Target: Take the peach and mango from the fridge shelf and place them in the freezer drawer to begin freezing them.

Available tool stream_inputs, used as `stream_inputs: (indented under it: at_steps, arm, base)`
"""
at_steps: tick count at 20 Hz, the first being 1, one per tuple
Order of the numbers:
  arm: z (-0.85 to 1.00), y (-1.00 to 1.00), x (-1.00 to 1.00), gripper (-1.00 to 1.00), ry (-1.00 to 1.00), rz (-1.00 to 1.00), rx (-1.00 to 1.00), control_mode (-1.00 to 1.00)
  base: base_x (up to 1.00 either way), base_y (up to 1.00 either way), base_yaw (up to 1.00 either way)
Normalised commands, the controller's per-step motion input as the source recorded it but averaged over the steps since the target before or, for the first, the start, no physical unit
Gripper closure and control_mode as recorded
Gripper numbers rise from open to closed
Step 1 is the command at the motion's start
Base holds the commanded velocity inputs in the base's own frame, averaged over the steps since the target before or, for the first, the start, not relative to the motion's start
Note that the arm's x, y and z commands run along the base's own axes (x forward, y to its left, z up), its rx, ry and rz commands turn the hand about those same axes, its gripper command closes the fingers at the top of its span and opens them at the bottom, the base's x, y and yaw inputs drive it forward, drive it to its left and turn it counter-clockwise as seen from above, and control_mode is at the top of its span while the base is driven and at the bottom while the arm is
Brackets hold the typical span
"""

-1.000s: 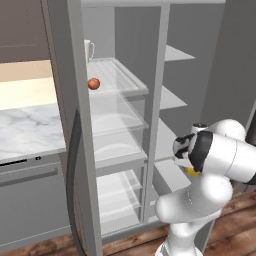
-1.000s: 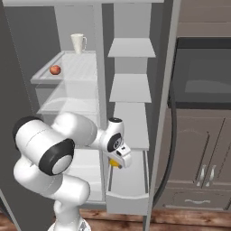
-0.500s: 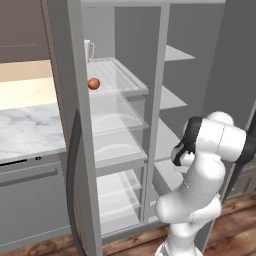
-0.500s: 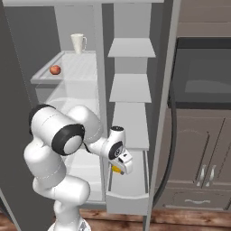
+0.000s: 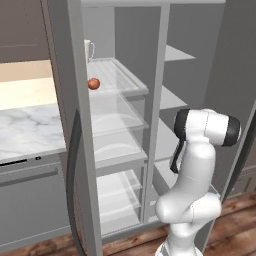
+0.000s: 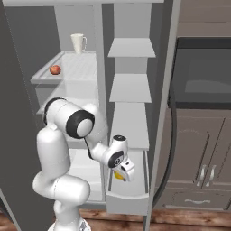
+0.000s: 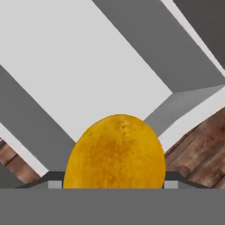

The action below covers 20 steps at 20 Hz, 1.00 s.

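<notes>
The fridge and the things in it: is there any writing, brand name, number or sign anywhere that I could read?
None: no readable text stands anywhere.
The white mug, the peach, the mango, the fridge shelf and the freezer drawer are all plain.
The oven beside the fridge bears no label either.

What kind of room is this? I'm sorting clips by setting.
Most likely a rendered home kitchen: an open fridge with a ridged fridge shelf holding a white mug and the peach, a marble counter, and wooden cabinets below a built-in oven.
</notes>
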Motion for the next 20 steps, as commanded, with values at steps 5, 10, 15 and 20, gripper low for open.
stream_inputs:
  at_steps: [5,10,15,20]
  arm:
    - [-0.46,-0.15,0.07,1.0,0.0,0.0,0.0,-1.0]
    - [-0.36,-0.22,0.22,1.0,0.0,0.0,0.0,-1.0]
    - [-0.17,-0.23,0.35,1.0,0.03,0.0,0.0,-1.0]
    - [-0.15,-0.11,0.28,1.0,0.01,0.0,0.0,-1.0]
  base:
    - [0.0,0.0,0.0]
    - [0.0,0.0,0.0]
    - [0.0,0.0,0.0]
    - [0.0,0.0,0.0]
